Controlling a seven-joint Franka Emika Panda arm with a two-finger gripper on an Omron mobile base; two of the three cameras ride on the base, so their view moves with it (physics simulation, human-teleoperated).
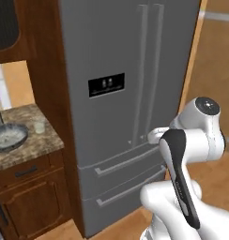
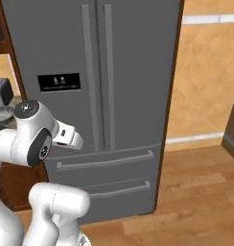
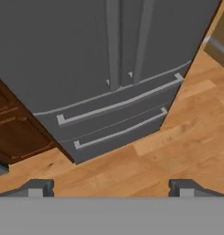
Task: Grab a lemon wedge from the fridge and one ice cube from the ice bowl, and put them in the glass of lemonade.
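Note:
The tall grey steel fridge (image 1: 121,93) stands straight ahead with both doors and both bottom drawers shut; the lemon wedge is out of view. On the stone counter (image 1: 27,150) to its left sit the dark ice bowl (image 1: 8,136) with whitish contents and, just right of it, the small glass of lemonade (image 1: 39,126). My gripper (image 3: 111,190) is open, its fingertips (image 3: 40,187) wide apart with nothing between them. It hangs in front of the lower part of the fridge doors, a short way off, and looks down at the drawers (image 3: 118,117) and the floor.
Dark wood cabinets (image 1: 32,197) carry the counter left of the fridge, and a wooden cabinet with a dark door panel hangs above. A dark toaster (image 2: 1,91) stands at the counter's back. Wooden floor (image 2: 195,192) lies right of the fridge, with an orange wall behind.

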